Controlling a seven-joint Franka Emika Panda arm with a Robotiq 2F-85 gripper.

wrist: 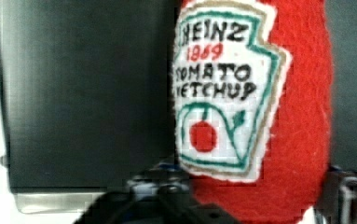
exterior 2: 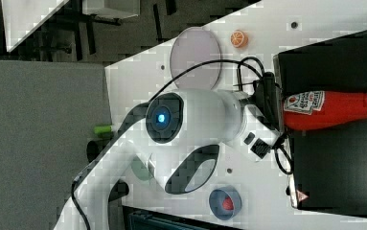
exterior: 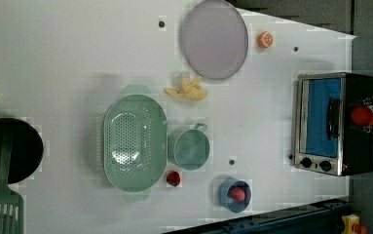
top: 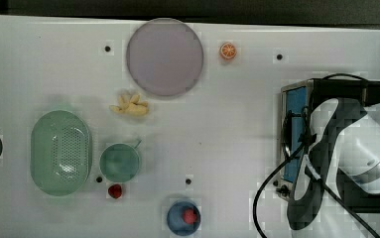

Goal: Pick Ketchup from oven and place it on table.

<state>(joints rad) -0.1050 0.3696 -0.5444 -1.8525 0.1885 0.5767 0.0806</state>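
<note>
On top of the oven (exterior: 357, 122), the claw (exterior: 369, 117) grasps the ketchup (exterior 2: 334, 110), so it should lift straight before moving toward the tabletop (top: 237, 124).

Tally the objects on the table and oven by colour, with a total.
Red: 3, ketchup, ball, ball in bowl
Green: 4, colander, cup, spatula, green object at the left edge
Blue: 1, bowl
Purple: 1, plate
Orange: 1, orange slice
Yellow: 1, bananas
Black: 1, pan
Total: 12
</note>
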